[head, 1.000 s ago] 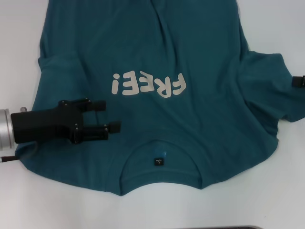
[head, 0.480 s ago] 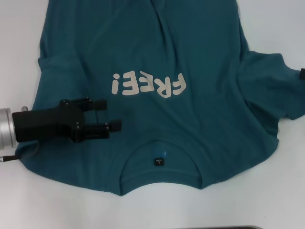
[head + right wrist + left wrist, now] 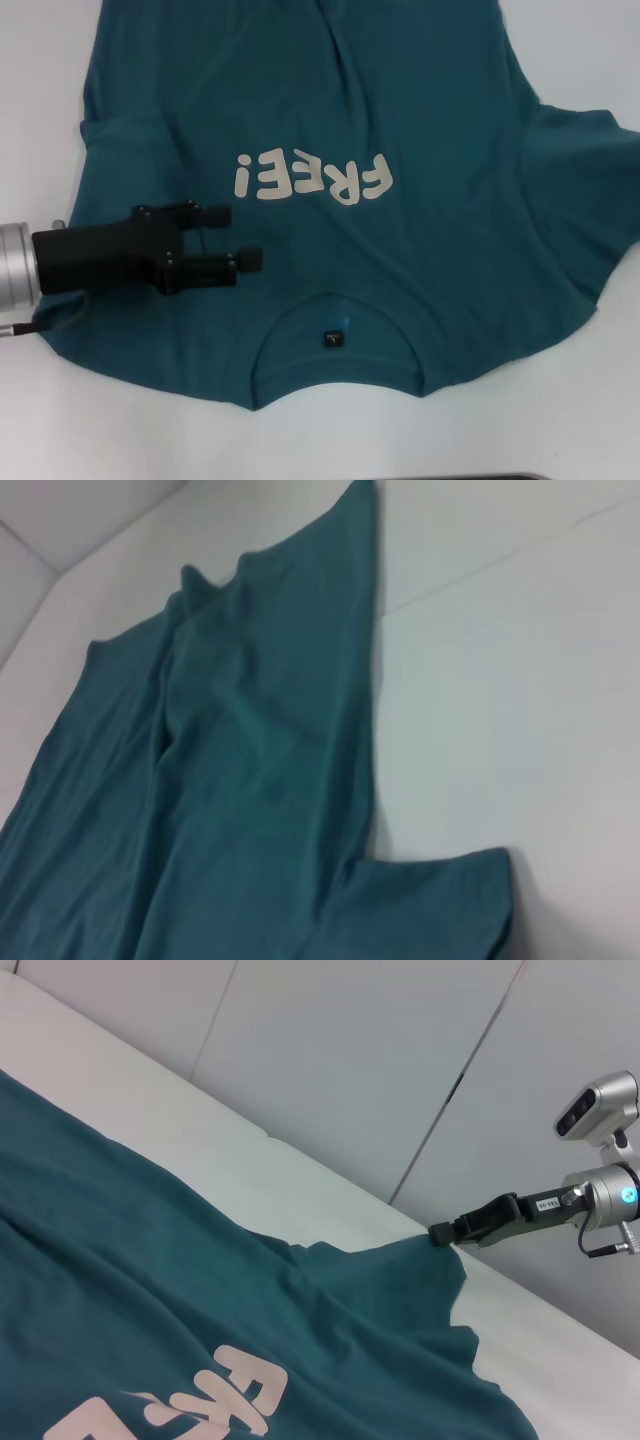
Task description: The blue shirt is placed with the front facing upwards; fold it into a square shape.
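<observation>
Blue shirt (image 3: 400, 110) lies spread on the white table (image 3: 60, 430) with its front up, and the left tool (image 3: 238, 236) hovers over its shoulder part on the robot's left, beside the collar (image 3: 338, 345). The two black fingers (image 3: 215, 214) of this tool are spread apart with a clear gap between them, and they hold nothing; they point toward the middle of the shirt, just under the white "FREE!" letters (image 3: 310, 180), which read upside down in the head view. Behind the fingers come the black body of the tool and a silver wrist piece (image 3: 18, 278), with a thin cable (image 3: 45, 322) hanging under it onto the cloth. The collar is on the side near the robot, and a small dark label (image 3: 331, 339) sits inside it. The left sleeve is folded in under the body of the shirt, and the cloth has some long wrinkles going up the middle. The right tool (image 3: 440, 1232) is out of the head view; in the left wrist view it is at the tip of the right sleeve (image 3: 420, 1265), at the far edge of the table, with the sleeve edge lifted a little toward it. Its fingers are pinching the cloth. The right wrist view shows only the shirt cloth on the table.
</observation>
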Controlling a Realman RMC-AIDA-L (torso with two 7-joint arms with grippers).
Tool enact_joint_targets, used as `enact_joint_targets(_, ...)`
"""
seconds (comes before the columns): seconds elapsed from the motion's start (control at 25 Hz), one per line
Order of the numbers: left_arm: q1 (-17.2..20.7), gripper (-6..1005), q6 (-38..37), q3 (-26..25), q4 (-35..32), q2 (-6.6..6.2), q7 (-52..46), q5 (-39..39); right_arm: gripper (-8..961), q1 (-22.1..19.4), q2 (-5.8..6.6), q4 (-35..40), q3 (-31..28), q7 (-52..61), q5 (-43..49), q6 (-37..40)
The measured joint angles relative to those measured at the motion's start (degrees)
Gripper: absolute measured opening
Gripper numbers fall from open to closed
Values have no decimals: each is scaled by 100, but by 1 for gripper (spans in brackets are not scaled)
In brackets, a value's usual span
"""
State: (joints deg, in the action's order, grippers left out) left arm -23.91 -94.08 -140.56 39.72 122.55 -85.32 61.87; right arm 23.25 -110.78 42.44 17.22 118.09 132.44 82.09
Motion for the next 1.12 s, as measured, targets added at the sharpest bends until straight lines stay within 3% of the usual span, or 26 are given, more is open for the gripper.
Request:
enact_joint_targets(0.48,-20,873,-28,3,1,37,-43,-19,5,40,37,95,-61,2,1,59)
enact_joint_targets(1.12,-93,874,-20,3,1,52,-55,-44,4,485,-122,358,184,-174,-432,621)
